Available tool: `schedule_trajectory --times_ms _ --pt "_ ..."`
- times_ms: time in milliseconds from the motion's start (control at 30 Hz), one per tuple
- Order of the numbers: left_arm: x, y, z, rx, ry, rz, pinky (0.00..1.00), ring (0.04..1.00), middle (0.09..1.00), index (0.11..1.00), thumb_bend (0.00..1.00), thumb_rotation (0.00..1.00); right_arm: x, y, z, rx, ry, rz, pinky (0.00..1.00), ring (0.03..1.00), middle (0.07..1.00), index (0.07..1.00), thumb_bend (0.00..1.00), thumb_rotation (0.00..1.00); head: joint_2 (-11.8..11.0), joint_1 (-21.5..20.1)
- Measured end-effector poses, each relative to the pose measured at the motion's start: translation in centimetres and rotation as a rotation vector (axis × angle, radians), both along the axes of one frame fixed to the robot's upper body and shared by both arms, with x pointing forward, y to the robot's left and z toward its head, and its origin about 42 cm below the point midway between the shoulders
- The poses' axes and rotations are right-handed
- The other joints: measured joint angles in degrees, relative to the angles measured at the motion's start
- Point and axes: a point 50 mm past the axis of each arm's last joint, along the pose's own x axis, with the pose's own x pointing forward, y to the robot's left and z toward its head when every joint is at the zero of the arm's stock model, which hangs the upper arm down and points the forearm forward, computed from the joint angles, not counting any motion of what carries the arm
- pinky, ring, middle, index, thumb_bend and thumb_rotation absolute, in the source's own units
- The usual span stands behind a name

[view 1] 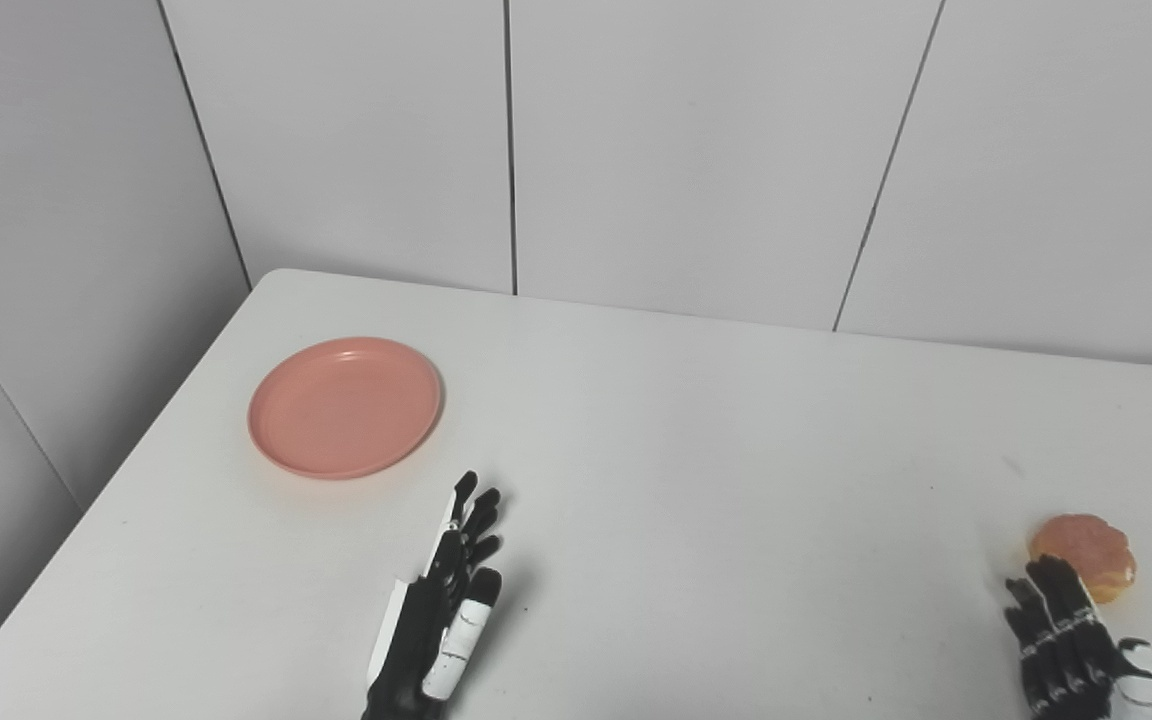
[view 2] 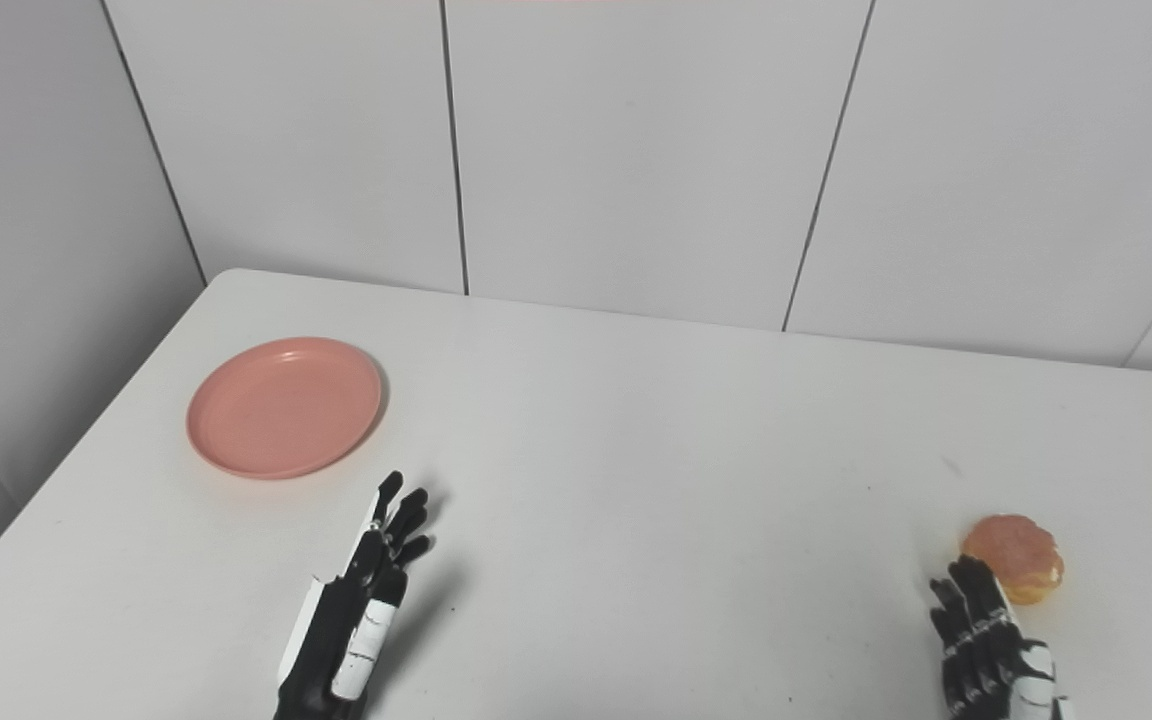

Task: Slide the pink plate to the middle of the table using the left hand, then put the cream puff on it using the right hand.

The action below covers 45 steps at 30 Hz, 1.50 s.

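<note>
Left eye view: pink plate (view 1: 344, 406) sits far left on the surface (view 1: 696, 470), not slid yet. My left robot hand (view 1: 446, 600) is open, near it. Right robot hand (view 1: 1076, 640) open, empty, just beside cream puff (view 1: 1086, 555). Both steps remain.

Bright, even, diffuse light, seemingly from overhead, fills both views. The white worktop (view 1: 696, 450) shows no glare. Faint soft shadows lie just right of the pink plate (view 1: 344, 406) and the left hand (view 1: 436, 610). Focus is sharp, edges undistorted.
</note>
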Motion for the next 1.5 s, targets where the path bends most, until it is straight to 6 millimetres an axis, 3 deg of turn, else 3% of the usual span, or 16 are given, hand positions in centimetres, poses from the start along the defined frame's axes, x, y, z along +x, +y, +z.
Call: schedule_trajectory --times_ms 33,200,333,533,700,800,933,1167,1400,1500 --pt "0.0 0.0 -0.1 -0.001 -0.005 0.002 0.91 0.948 0.948 0.976 0.74 0.93 0.0 0.0 0.0 0.000 -0.005 -0.002 1.00 0.958 0.944 0.885 0.69 1.00 -1.14 0.52" --pt "0.1 0.2 -0.2 -0.043 -0.013 0.024 0.94 0.959 0.951 0.970 0.68 0.88 0.3 0.1 -0.3 0.001 -0.008 0.002 1.00 0.964 0.948 0.899 0.67 1.00 -2.29 1.06" --pt "0.2 0.7 -0.1 -0.171 0.002 0.065 0.97 0.970 0.954 0.960 0.73 0.87 0.5 0.2 -0.4 -0.001 -0.014 0.005 1.00 0.951 0.936 0.902 0.67 1.00 -3.08 1.84" --pt "0.9 0.9 0.9 -0.228 0.023 0.092 0.93 0.917 0.913 0.915 0.86 0.84 0.5 0.3 -0.4 -0.015 -0.025 0.004 1.00 0.940 0.932 0.912 0.67 1.00 -3.08 2.02" --pt "3.4 1.3 3.1 -0.254 0.015 0.105 0.89 0.892 0.894 0.919 0.89 0.86 0.5 0.5 -0.4 -0.021 -0.029 0.007 1.00 0.947 0.941 0.915 0.66 1.00 -3.17 2.02" --pt "5.7 1.9 6.8 -0.237 -0.101 0.099 0.91 0.905 0.906 0.932 0.89 0.85 0.7 0.8 -0.3 -0.015 -0.036 0.015 1.00 0.948 0.947 0.917 0.65 1.00 -3.70 1.94" --pt "7.5 3.5 9.9 -0.192 -0.201 0.114 0.93 0.913 0.913 0.938 0.89 0.86 0.7 1.1 -0.3 -0.007 -0.042 0.019 1.00 0.943 0.945 0.917 0.65 1.00 -3.87 2.02" --pt "9.2 8.3 9.2 -0.110 -0.168 0.194 0.87 0.901 0.904 0.926 0.92 0.86 0.7 1.0 -0.3 -0.008 -0.042 0.018 1.00 0.942 0.950 0.924 0.64 1.00 -4.58 2.02" --pt "10.8 11.5 12.5 0.028 -0.264 0.232 0.89 0.885 0.908 0.965 0.95 0.89 0.8 1.0 -0.3 -0.008 -0.042 0.016 1.00 0.945 0.953 0.927 0.64 1.00 -4.66 2.11" --pt "11.5 12.4 12.7 0.060 -0.269 0.247 0.85 0.874 0.895 0.951 0.95 0.91 0.8 1.0 -0.3 -0.008 -0.043 0.016 1.00 0.946 0.952 0.933 0.65 1.00 -4.84 2.11"
